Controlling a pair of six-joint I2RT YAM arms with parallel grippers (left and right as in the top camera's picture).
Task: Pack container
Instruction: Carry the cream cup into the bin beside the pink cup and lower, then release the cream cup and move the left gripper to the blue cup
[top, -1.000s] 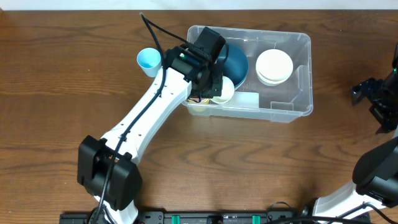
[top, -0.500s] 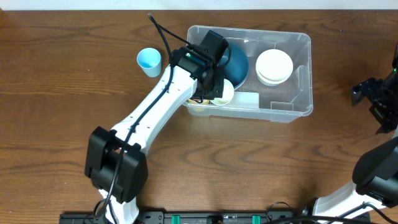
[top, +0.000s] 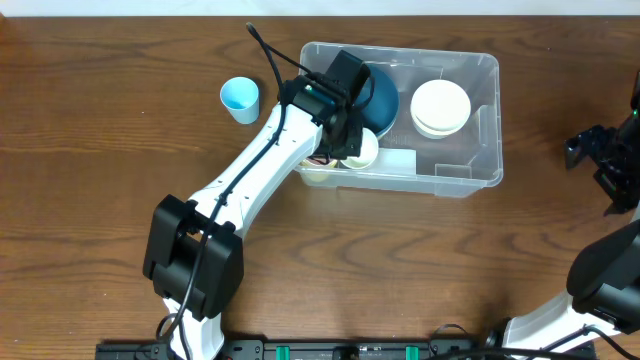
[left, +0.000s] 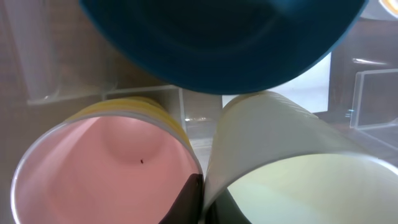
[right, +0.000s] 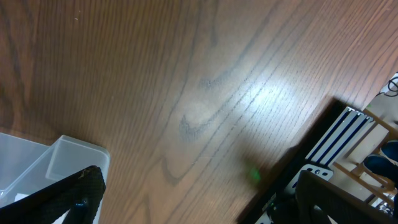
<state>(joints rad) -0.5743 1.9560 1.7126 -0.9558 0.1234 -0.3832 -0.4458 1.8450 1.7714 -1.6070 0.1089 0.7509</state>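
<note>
Left arm (top: 260, 165) rightward; container (top: 487, 120) label (top: 398, 158) unreadable

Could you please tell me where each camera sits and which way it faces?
Overhead: above the table, facing straight down; left arm and right arm show.
Left wrist: above the container, facing blue bowl, pink-lined cup, cream cup; left gripper pinches the cream cup's wall.
Right wrist: high beside the container, facing the table; open right gripper shows.
Shared: overhead and left wrist both see the blue bowl and cream cup.
</note>
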